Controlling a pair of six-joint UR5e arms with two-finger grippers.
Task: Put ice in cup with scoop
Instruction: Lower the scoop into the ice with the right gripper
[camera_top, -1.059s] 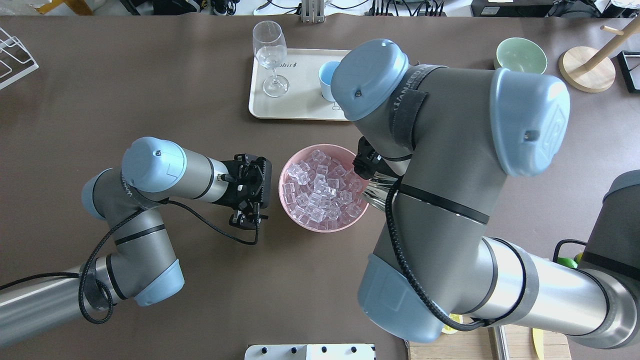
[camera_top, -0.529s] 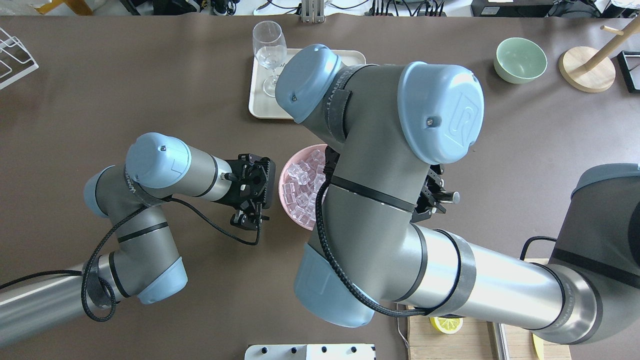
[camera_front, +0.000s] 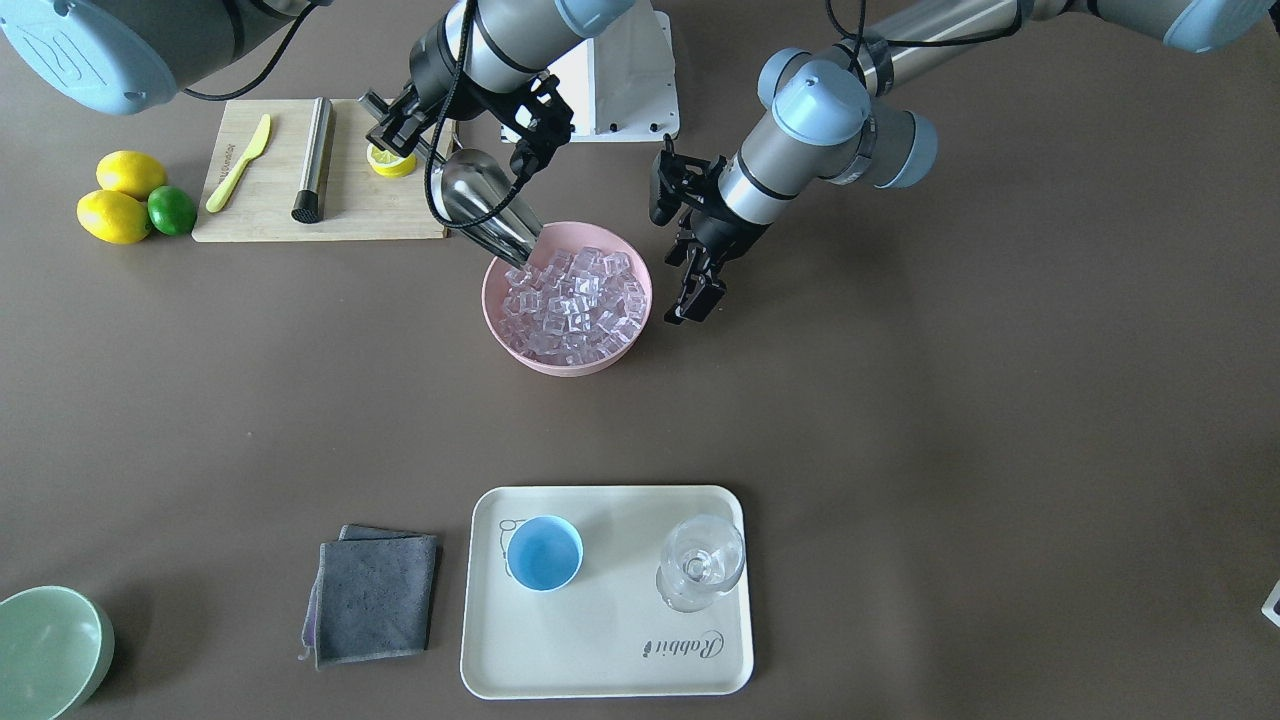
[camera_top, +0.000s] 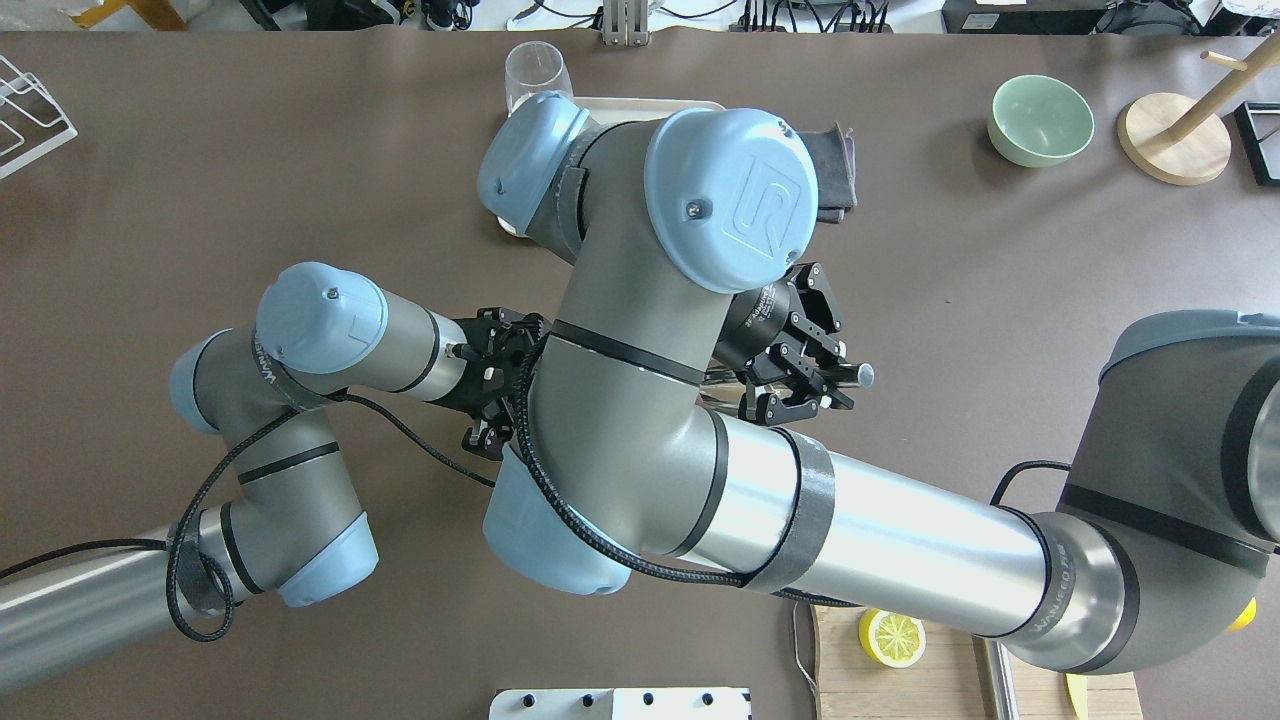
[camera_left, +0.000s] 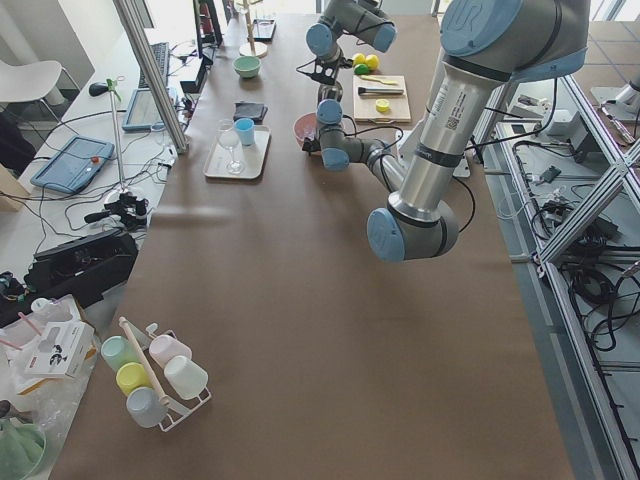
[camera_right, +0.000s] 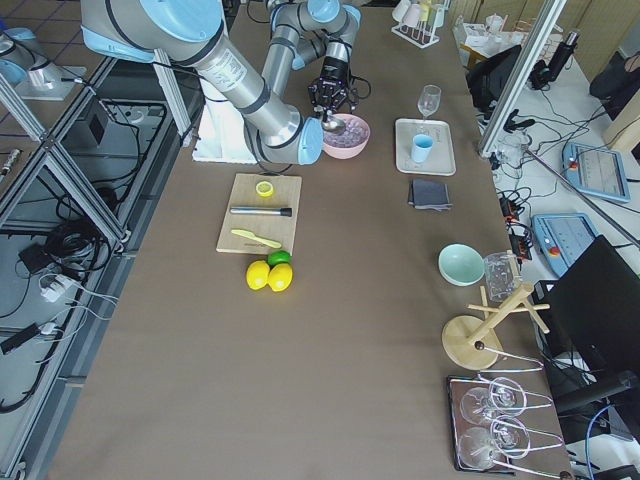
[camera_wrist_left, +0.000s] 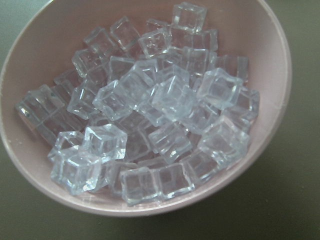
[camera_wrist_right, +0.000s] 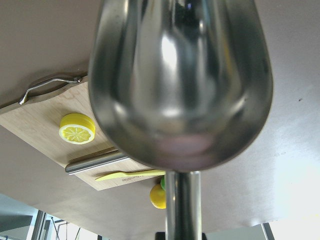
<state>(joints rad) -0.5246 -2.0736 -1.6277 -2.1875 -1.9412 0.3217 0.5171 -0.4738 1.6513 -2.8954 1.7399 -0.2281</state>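
The scoop (camera_front: 485, 208) is polished steel: a rounded trough that mirrors the room, on a thin straight rod. The right hand (camera_front: 405, 128) is clenched on that rod near its far end. The trough therefore hangs below and ahead of this hand, tilted steeply downward. Its open mouth is at the rim of the pink bowl (camera_front: 567, 368), on the side closest to this hand, right at the first cubes. I cannot tell if it touches them. (From the right wrist camera I see mostly the glossy curved underside of the trough.)

The ice (camera_front: 575, 300) is a heap of small clear cubes with shiny, slightly rounded edges. It is piled in the smooth bowl, just under the mouth of the scoop.

The left hand (camera_front: 690, 290), black and angular, hovers just beside the bowl, on the side opposite the right hand. Its fingers are apart with nothing between them, and they point down at the dull brown counter (camera_front: 900, 450).

The cup (camera_front: 544, 553) is small, round, light blue and opaque. It stands well apart from both hands, beyond the bowl from them, on a cream tray (camera_front: 600, 650) with rounded corners. A clear stemmed glass (camera_front: 700, 565) stands near it on the same tray.
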